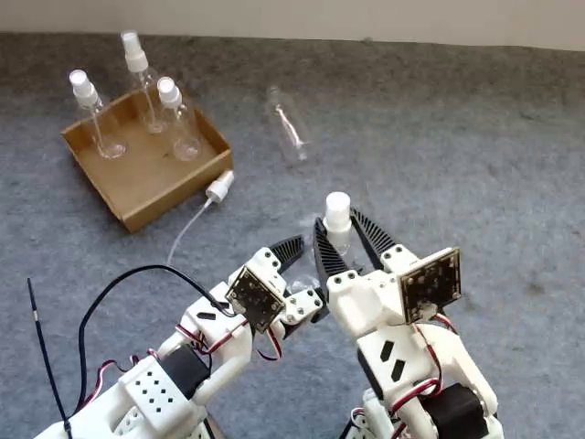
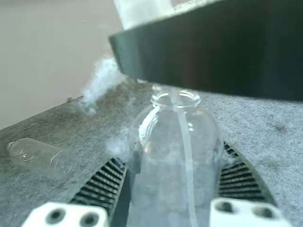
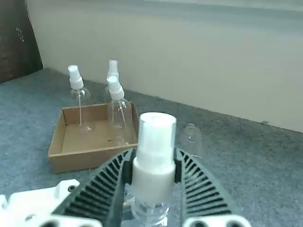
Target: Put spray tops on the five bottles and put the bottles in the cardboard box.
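Grey counter underneath; my left tool clamps the upright bottle; my right tool pinches the spray top directly above its neck, seemingly not yet seated, tube inside.

Left gripper is set low and clamped on a bottle; right gripper is held right above it, pinched round a spray top, both arms angled inward.

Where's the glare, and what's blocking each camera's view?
Left wrist view: glints on the clear bottle, a finger of the right gripper crossing above it. Right wrist view: the spray top covers a corner of the cardboard box. High view: even light.
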